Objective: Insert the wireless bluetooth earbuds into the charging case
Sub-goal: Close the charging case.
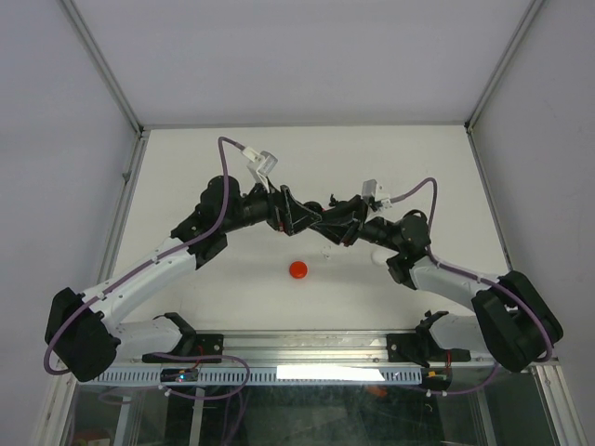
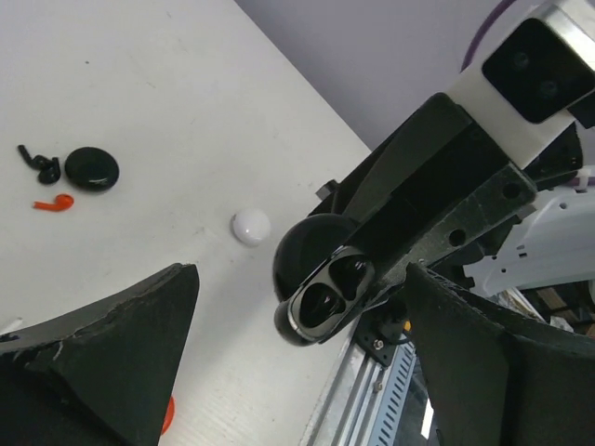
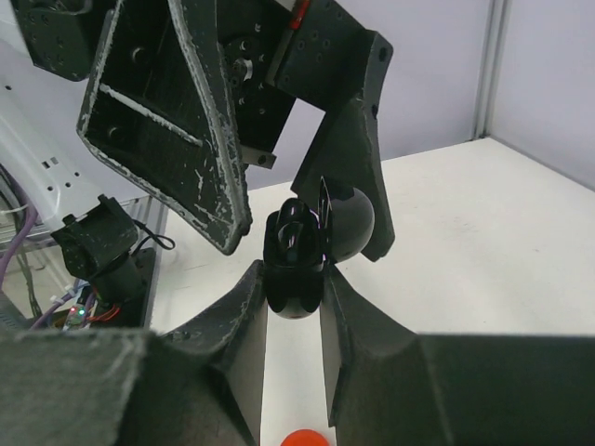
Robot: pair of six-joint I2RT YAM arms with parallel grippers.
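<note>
no readable text, labels, numbers

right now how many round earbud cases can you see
4: an open black case in the right gripper, a closed black case by the loose earbuds, a white case alone on the table, and a red case nearer the arm bases. Others may be hidden.

Overhead facing down, wrist views close, sharing charging case (image 2: 321, 299)
</note>
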